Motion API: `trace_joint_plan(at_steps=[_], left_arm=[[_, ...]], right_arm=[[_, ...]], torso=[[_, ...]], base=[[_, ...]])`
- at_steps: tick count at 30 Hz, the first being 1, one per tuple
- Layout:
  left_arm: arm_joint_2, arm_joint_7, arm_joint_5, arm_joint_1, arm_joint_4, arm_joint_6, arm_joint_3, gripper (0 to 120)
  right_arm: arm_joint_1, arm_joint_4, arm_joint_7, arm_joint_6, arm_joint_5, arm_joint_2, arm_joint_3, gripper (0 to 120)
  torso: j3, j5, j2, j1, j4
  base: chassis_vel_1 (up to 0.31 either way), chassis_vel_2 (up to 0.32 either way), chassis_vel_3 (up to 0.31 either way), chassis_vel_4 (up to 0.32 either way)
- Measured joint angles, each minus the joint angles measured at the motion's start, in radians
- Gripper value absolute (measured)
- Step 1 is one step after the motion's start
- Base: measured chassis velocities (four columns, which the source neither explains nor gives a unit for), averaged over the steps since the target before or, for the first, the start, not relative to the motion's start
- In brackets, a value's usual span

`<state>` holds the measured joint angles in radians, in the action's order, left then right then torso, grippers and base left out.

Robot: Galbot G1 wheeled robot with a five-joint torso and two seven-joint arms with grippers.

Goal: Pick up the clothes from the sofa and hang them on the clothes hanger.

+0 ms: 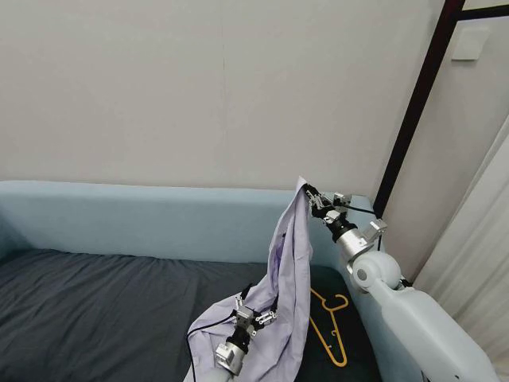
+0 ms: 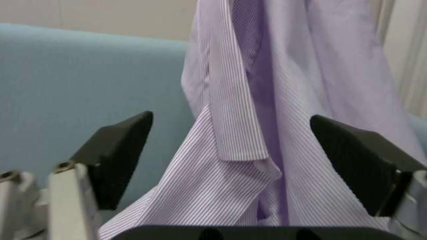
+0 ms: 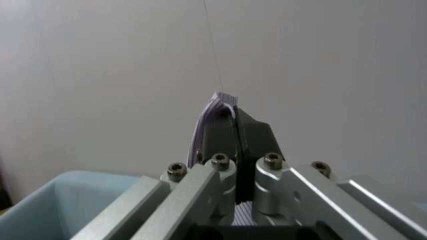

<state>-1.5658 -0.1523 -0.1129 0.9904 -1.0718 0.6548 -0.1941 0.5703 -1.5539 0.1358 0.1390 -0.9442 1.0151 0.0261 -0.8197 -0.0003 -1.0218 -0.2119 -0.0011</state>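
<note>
Spanning the left, the pale blue sofa has a dark seat; low near its middle the left end effector stands wide, its fingers apart and gripping nothing, just beside the purple striped shirt; the shirt hangs from the right end effector, clamped on its top edge and raised before the wall; a yellow hanger lies on the seat beside the shirt's lower folds.

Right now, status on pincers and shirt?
Right pincer shut on purple shirt, holding it up by the sofa back. Left pincer open, low beside the hanging cloth. Yellow hanger lies on the seat, ungripped.
</note>
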Motion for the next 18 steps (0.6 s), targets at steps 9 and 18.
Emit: trace_joint_plan(at_steps=[9, 18], left_arm=[[-0.046, 0.054, 0.015, -0.02, 0.052, 0.002, -0.018, 56], [-0.045, 0.061, 0.024, -0.038, 0.09, 0.002, -0.031, 44]], right_arm=[[0.006, -0.015, -0.008, -0.001, 0.0, -0.002, 0.0, 0], [0.017, -0.021, -0.01, -0.002, 0.001, -0.002, 0.006, 0]], torso=[[0.0, -0.0001, 0.0, 0.0, 0.0001], [0.0, -0.0002, 0.0, 0.0, -0.0001]], base=[[0.0, 0.0, 0.0, 0.0], [0.0, 0.0, 0.0, 0.0]])
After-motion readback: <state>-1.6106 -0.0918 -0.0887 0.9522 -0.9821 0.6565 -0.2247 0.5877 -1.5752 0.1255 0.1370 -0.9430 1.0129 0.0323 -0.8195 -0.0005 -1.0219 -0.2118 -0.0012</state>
